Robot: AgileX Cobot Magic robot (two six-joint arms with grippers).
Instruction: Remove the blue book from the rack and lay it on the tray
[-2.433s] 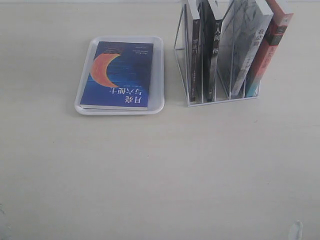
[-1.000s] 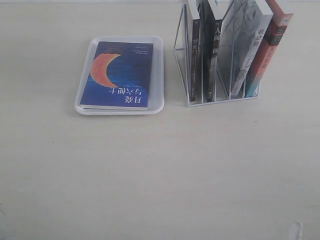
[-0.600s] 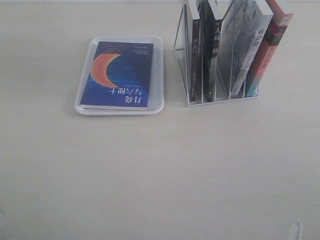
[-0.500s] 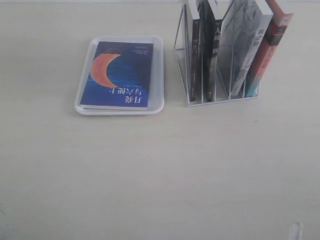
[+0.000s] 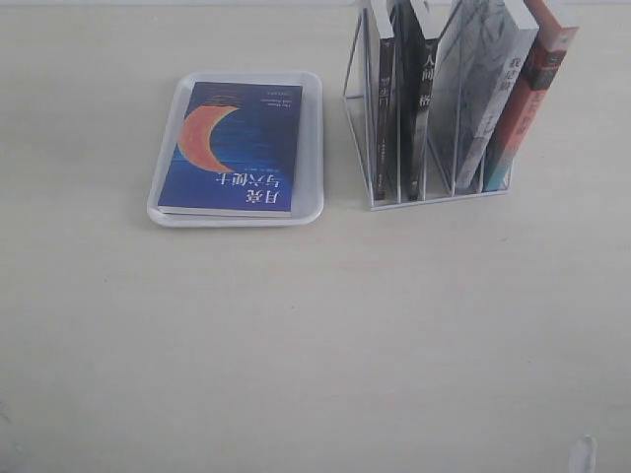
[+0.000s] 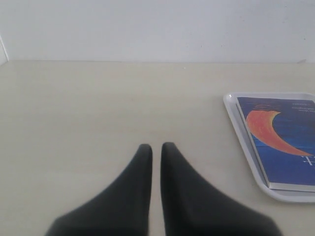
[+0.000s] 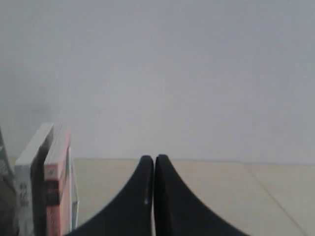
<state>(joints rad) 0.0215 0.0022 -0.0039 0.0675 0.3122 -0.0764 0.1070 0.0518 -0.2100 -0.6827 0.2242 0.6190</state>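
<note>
The blue book with its orange crescent lies flat, cover up, inside the white tray at the left of the exterior view. The same book and tray show in the left wrist view, off to the side of my left gripper, which is shut on nothing with only a thin slit between its black fingers. The white wire rack stands to the right of the tray. My right gripper is shut and empty, with the rack's end books beside it. Neither gripper appears in the exterior view.
The rack holds two black-spined books, a grey-white patterned book and a red-orange-spined book. In the right wrist view the red-orange book stands close by. A pale wall rises behind the table.
</note>
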